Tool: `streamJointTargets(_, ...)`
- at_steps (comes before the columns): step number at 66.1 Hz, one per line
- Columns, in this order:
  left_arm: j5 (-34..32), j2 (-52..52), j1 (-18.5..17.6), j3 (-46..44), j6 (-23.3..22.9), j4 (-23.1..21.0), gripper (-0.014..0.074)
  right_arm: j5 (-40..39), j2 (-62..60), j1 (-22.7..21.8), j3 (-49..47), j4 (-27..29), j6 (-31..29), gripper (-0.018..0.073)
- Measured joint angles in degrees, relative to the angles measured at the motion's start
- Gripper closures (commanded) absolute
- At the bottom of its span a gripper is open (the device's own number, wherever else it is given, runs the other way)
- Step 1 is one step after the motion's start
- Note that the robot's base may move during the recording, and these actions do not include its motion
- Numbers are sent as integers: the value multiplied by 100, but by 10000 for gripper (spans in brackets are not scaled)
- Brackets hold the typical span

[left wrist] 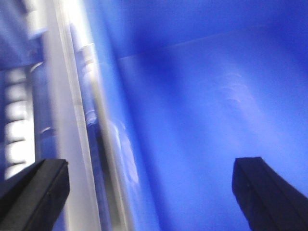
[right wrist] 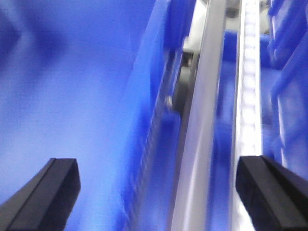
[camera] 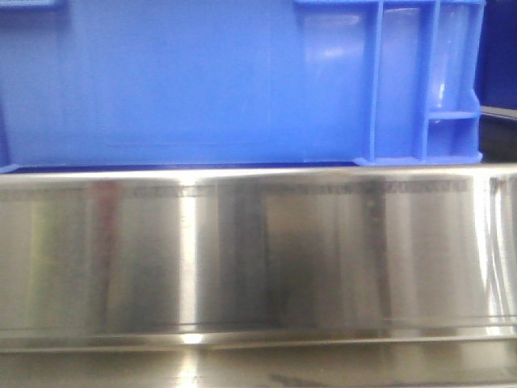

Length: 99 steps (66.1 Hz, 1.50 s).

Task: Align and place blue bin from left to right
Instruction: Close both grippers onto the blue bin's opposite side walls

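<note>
The blue bin (camera: 178,81) fills the top of the front view, resting on a shiny steel ledge (camera: 258,242), with its ribbed corner at the right. Neither gripper shows in that view. In the left wrist view my left gripper (left wrist: 151,192) is open wide above the blue bin (left wrist: 207,96). Its fingers (left wrist: 33,192) straddle the bin's left wall, and the picture is blurred. In the right wrist view my right gripper (right wrist: 158,192) is open too. Its fingers (right wrist: 272,192) stand on either side of the right wall of the blue bin (right wrist: 72,96). Nothing is clamped.
A grey metal rail (right wrist: 202,120) and a bright white strip (right wrist: 248,96) run alongside the bin's right wall. Another blue bin (right wrist: 288,72) lies beyond them. A darker blue bin (camera: 497,48) stands at the far right of the front view.
</note>
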Motion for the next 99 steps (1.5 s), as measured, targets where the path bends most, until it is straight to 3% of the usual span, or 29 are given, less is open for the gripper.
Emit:
streamJointTargets(17, 67, 512, 305, -166, -108, -243, 8, 23, 827, 171, -529, 0, 304, 1)
streamJointTargets(43, 67, 1051, 328, -168, -119, -312, 8, 48, 1680, 171, -529, 0, 370, 3)
streamJointTargets(48, 67, 1101, 328, -168, -119, -312, 18, 48, 1784, 171, -529, 0, 370, 55)
streamJointTargets(51, 67, 1127, 328, -168, -119, -312, 39, 48, 1834, 171, -529, 0, 370, 134)
streamJointTargets(57, 67, 1154, 328, -168, -119, -312, 164, 56, 1871, 171, -529, 0, 370, 329)
streamJointTargets(65, 67, 1193, 328, -178, -119, -312, 472, 76, 1869, 171, -529, -56, 381, 687)
streamJointTargets(68, 55, 1218, 328, -178, -119, -325, 663, 34, 1869, 171, -543, -54, 439, 719)
streamJointTargets(70, 76, 1232, 328, -178, -119, -268, 705, 19, 1869, 171, -554, -68, 439, 714)
streamJointTargets(99, 69, 1221, 348, -190, -205, -313, 708, 79, 1831, 171, -554, -133, 475, 712)
